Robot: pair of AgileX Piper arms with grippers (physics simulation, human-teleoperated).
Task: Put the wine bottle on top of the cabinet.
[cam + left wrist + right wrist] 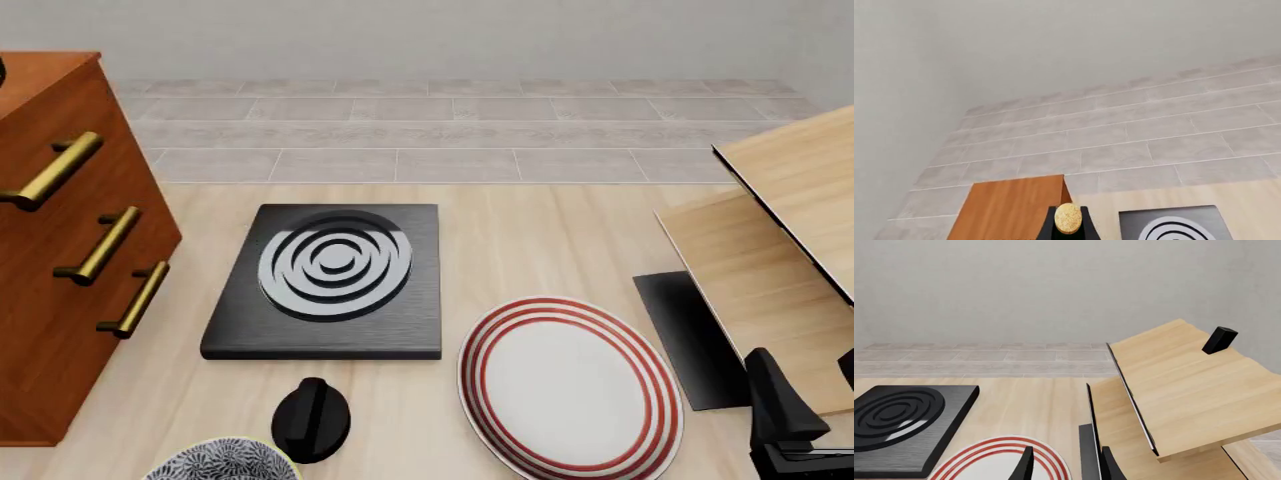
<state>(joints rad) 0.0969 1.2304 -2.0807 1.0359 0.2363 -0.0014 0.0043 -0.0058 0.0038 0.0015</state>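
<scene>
- Right at the left gripper's fingertips, at the very edge of the left wrist view, we are seeing the tan cork of the wine bottle (1068, 218), with a dark shape hugging it on both sides.
- We are not managing to tell whether that dark shape is the bottle's glass or the fingers themselves. So for the left gripper, we cannot say how far it is parted or whether it has the bottle in hand.
- Just past the cork, ahead of the fingers and lower down, we are looking at the flat reddish-brown top of the cabinet (1011, 210). The cork is sitting close against that surface's near corner.
- We are judging the bottle's long axis to be running roughly along the line of the fingers, cork end towards the camera. The body is hidden, so we are only guessing there.
- Over on the right gripper (1066, 467), the two dark fingers are standing well apart and gripping nothing. A plate (997, 460) and pale wooden boards (1181, 390) are lying ahead of them.
- In the front view the cabinet is standing far off to the left arm's side, well apart from the right gripper, and the left arm is not showing there at all.
- So we are calling the left arm the nearer one by a long way, and the coming move is turning on the bottle's base sitting over that top.
</scene>
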